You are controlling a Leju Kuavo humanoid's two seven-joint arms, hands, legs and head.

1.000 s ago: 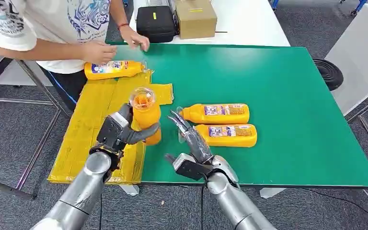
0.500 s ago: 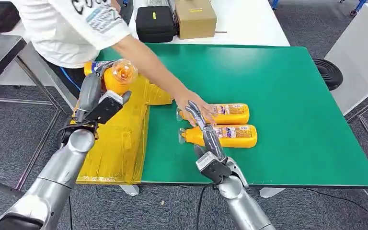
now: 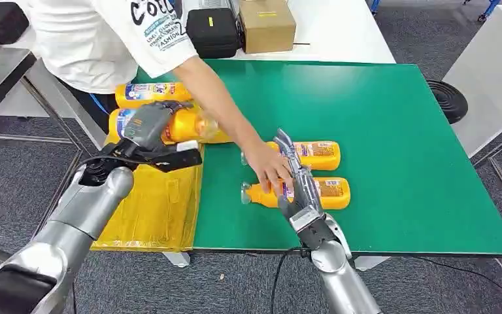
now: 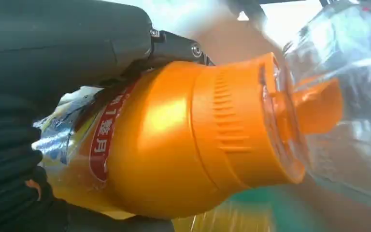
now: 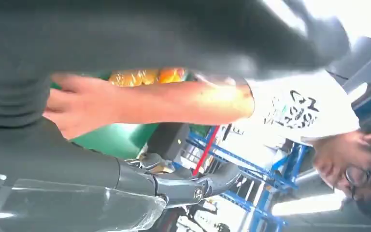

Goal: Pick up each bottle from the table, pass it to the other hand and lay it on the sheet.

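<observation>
Bottle point(image 3: 170, 126) was gripped in my left hand point(image 3: 145, 131) over the sheet point(image 3: 150, 203), lay-down next; right hand point(image 3: 299, 186) hung open by a person's hand point(image 3: 268, 167).

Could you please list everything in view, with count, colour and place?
Bottles: four, orange. One lies at the yellow sheet's far end; one is gripped over the sheet; two lie on the green mat.
Yellow sheet: one, along the table's left edge.
Green mat: one, covering the table.
Black cases: two, one on the white table beyond, one at the view's top left corner.
Cardboard box: one, brown, beside the case on the white table.
Person's hand: one, reaching onto the near bottle.
Left hand: grips a bottle.
Right hand: fingers stretched over the mat's bottles, holding nothing.
</observation>
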